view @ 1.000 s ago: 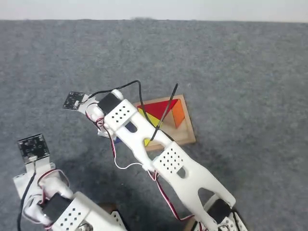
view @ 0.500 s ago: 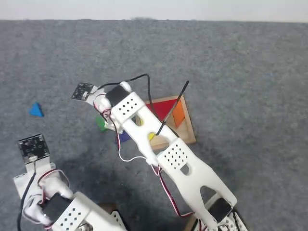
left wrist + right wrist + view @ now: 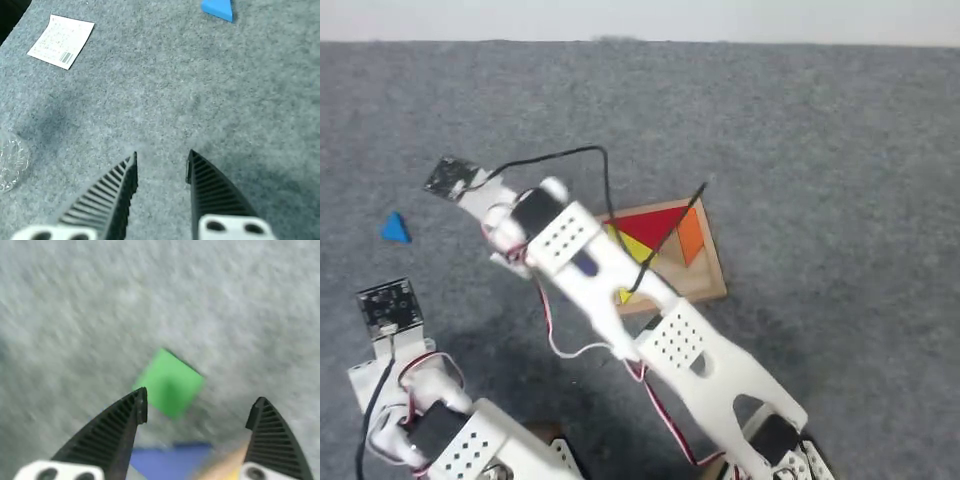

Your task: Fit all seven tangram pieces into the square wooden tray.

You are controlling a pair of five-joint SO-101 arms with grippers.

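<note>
Wide apart, the jaws of our right gripper point(image 3: 201, 397) framed the green square point(image 3: 170, 382); our left gripper point(image 3: 162, 155) also gaped. We saw the square wooden tray point(image 3: 712, 285) mid-frame in the high view, holding the red triangle point(image 3: 655, 225), with the small blue triangle point(image 3: 395, 228) far left.

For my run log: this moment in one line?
right gripper: open at green piece | left gripper: open over carpet | blue triangle: outside tray

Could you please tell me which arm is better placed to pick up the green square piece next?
Right. The right gripper hangs open with the green square tangram piece just ahead of it on the grey carpet. The left gripper, also open, faces bare carpet, with a small blue triangle piece farther off.
</note>
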